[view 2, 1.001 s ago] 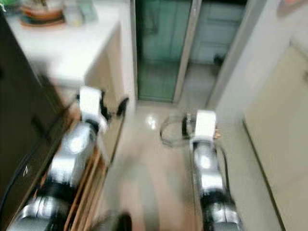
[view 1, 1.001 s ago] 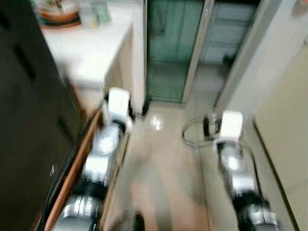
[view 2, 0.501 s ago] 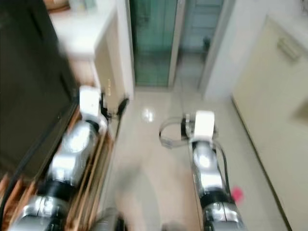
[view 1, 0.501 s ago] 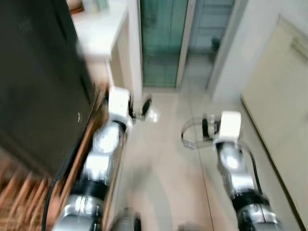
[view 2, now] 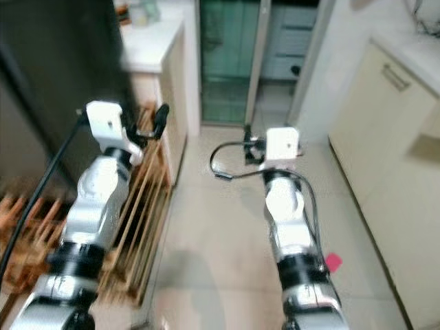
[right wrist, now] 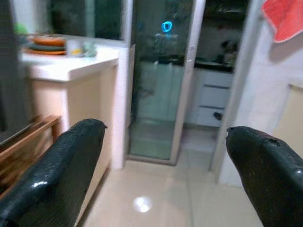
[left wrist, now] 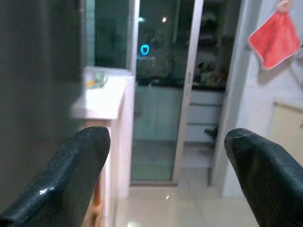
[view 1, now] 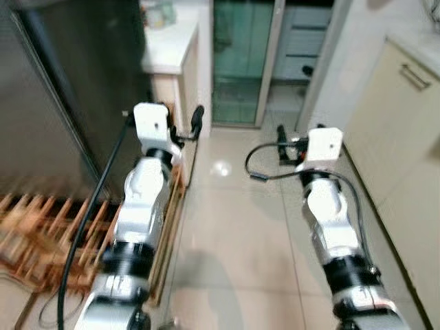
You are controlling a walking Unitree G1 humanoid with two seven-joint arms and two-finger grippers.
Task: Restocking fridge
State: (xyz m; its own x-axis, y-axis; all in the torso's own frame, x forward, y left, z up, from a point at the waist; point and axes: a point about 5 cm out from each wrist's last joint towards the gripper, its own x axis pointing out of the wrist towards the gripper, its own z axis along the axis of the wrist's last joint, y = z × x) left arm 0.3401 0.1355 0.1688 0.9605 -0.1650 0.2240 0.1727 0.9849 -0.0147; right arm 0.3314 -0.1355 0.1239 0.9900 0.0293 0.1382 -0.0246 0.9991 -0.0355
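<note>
The tall dark fridge stands shut on my left, its front smooth and glossy. My left gripper is held out beside the fridge's near corner, open, with nothing between its black fingers. My right gripper is held out over the tiled floor, also open and empty, with a black cable looping off its wrist. No item to stock is in either gripper.
A white counter with plates adjoins the fridge. A glass sliding door lies ahead. A low wooden rack sits by the fridge's foot. Cream cabinets line the right. A red cloth hangs on the wall.
The whole picture has shifted and sharpened, so the camera moved: the fridge front and wooden rack now show at left. Both arms stay held out ahead, grippers still empty.
</note>
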